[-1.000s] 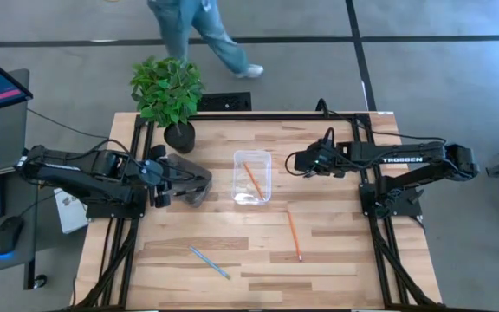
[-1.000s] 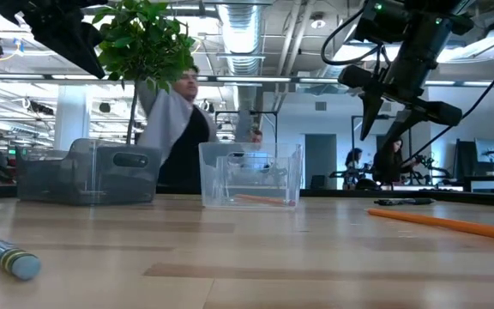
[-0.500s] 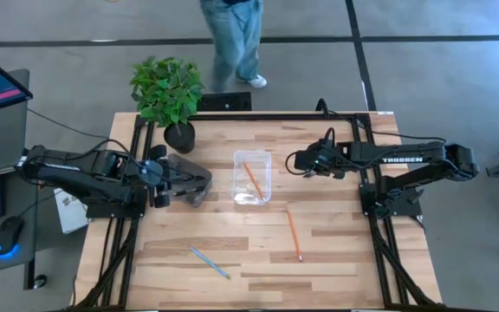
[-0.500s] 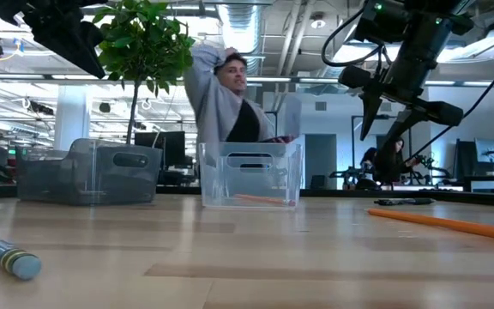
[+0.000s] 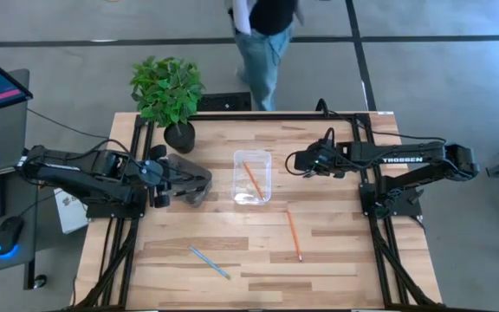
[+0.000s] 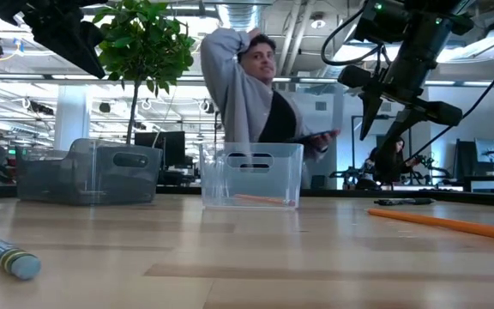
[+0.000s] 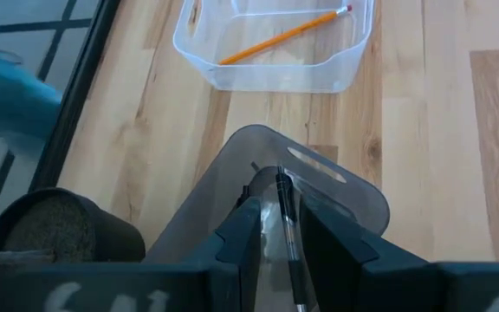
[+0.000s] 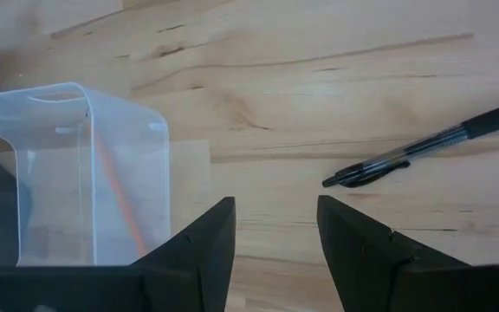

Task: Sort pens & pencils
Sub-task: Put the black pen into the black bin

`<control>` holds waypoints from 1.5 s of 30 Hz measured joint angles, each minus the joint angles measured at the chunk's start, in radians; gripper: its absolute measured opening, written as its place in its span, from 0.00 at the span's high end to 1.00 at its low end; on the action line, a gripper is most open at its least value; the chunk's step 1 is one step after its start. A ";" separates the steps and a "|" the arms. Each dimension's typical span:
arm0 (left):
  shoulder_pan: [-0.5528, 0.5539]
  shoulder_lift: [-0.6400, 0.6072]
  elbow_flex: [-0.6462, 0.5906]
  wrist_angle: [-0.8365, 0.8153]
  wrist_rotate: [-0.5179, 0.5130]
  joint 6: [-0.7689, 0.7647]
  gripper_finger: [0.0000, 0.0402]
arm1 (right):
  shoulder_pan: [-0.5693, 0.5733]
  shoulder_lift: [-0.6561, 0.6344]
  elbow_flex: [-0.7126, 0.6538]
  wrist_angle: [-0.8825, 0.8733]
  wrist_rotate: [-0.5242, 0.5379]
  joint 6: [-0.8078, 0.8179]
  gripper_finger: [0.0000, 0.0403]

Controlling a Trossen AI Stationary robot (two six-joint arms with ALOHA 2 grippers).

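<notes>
We look at the clear tray (image 5: 253, 177) in the middle of the worktop (image 5: 336, 251). One orange pencil (image 5: 252, 179) lies inside it. Another orange pencil (image 5: 293, 235) lies flat on the wood, a bit in front of the tray on the right arm's side. The light blue pencil (image 5: 209, 262) lies farther off, in front of the tray on the left arm's side.

The left end effector (image 7: 280, 227) sits over the grey tray (image 5: 189, 178), just beside the clear tray. Its fingers are partly open above a thin black pen (image 7: 286, 227).

The right end effector (image 8: 274, 238) hangs on the other side of the clear tray, with its fingers apart and nothing in them. Another black pen (image 8: 431, 146) lies on the wood near it.

We think these sticks are light, stiff and smooth, so they can roll or slip. The best place to pinch one is near its middle, across its thin side, so it does not tip.

A person (image 6: 260, 99) stands behind the worktop.
</notes>
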 joint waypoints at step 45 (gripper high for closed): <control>0.000 0.000 0.000 0.004 0.000 0.035 0.81 | -0.013 0.016 -0.002 -0.111 -0.037 -0.942 0.37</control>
